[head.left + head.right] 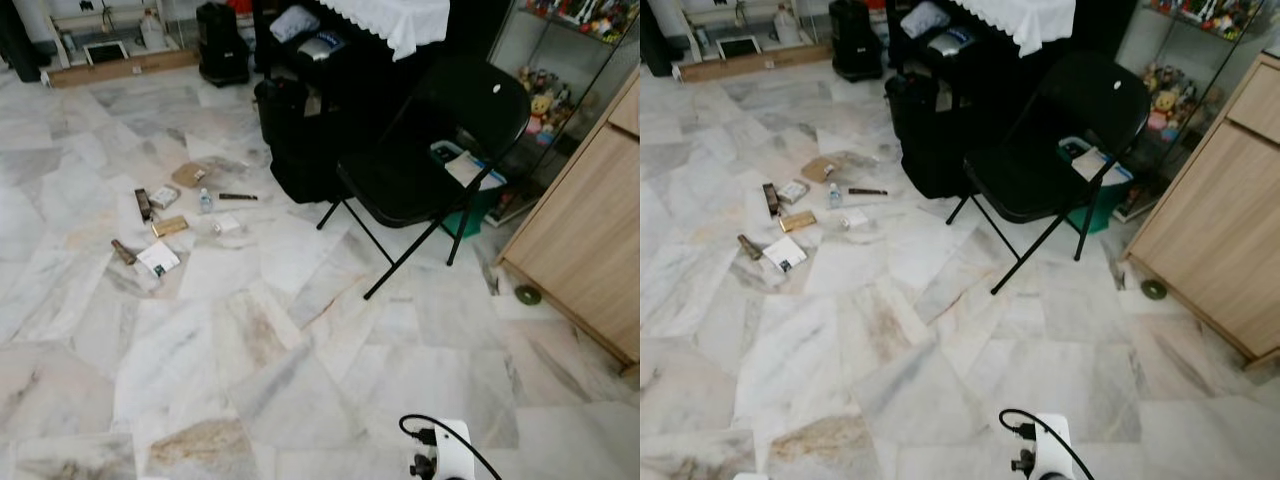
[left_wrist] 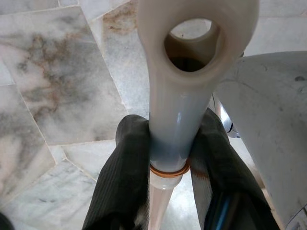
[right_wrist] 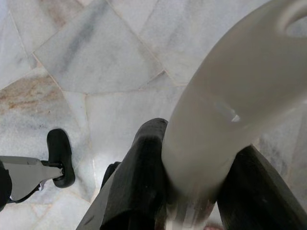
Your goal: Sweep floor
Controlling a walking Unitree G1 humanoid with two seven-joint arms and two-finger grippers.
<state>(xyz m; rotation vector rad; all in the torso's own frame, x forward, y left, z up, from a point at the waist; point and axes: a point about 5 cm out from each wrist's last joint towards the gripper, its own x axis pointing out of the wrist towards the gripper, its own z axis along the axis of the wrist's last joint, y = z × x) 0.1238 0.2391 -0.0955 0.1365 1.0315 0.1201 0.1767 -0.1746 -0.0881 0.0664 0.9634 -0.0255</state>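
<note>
We see a white and grey marble floor (image 1: 300,400) with brown stains. Small litter lies on it in a bunch: a small bottle (image 1: 205,201), a brown cardboard piece (image 1: 189,175), a gold box (image 1: 169,226) and a white card (image 1: 159,258). A black folding chair (image 1: 430,160) stands on the floor near them.

near floor (image 1: 300,400) bare; chair (image 1: 430,150), litter (image 1: 165,225) ahead
</note>
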